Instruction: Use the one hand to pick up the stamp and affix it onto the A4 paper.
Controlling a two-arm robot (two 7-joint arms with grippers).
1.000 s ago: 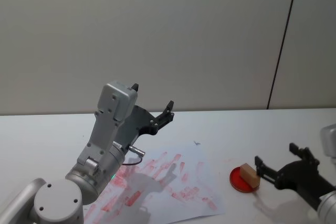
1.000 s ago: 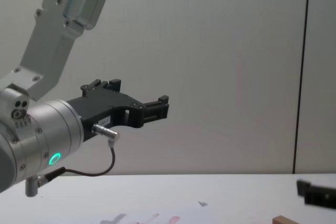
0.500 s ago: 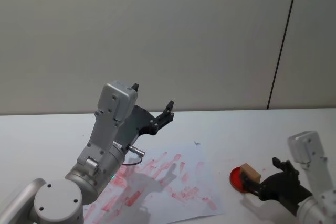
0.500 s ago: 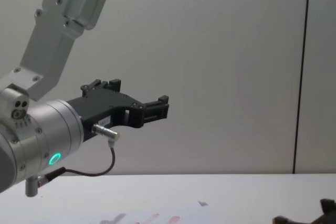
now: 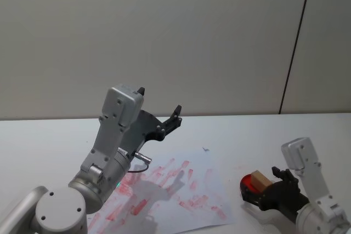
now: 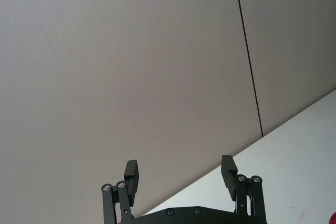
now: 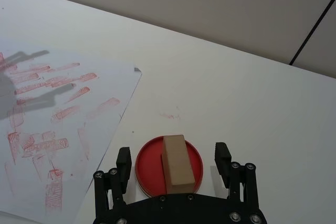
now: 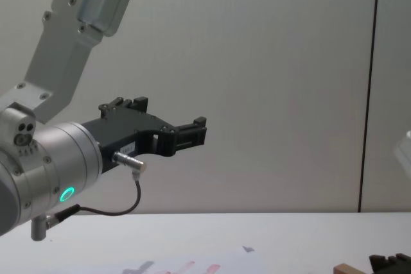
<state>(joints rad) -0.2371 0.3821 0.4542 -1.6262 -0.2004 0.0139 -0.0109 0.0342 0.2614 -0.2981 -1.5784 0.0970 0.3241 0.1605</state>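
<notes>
The stamp (image 7: pixel 177 163), a light brown wooden block, lies on a round red ink pad (image 7: pixel 149 169). My right gripper (image 7: pixel 172 156) is open and lined up over it. Its two black fingers (image 7: pixel 123 160) stand wide of the block on either side without touching it. In the head view the right gripper (image 5: pixel 264 194) sits low at the near side of the stamp (image 5: pixel 259 180). The A4 paper (image 5: pixel 181 187), white with red smeared prints, lies flat to the left of the pad. My left gripper (image 5: pixel 167 123) is held high above the paper, open and empty.
The red ink pad (image 5: pixel 248 186) rests on the white table (image 5: pixel 247 141) just right of the paper's edge. A grey wall with a dark vertical seam (image 5: pixel 296 42) rises behind the table. The raised left arm (image 8: pixel 51 158) throws a shadow on the paper.
My right arm has swung in from the right and come down. Its open gripper went from beside the stamp to lined up over it. The left arm has not moved.
</notes>
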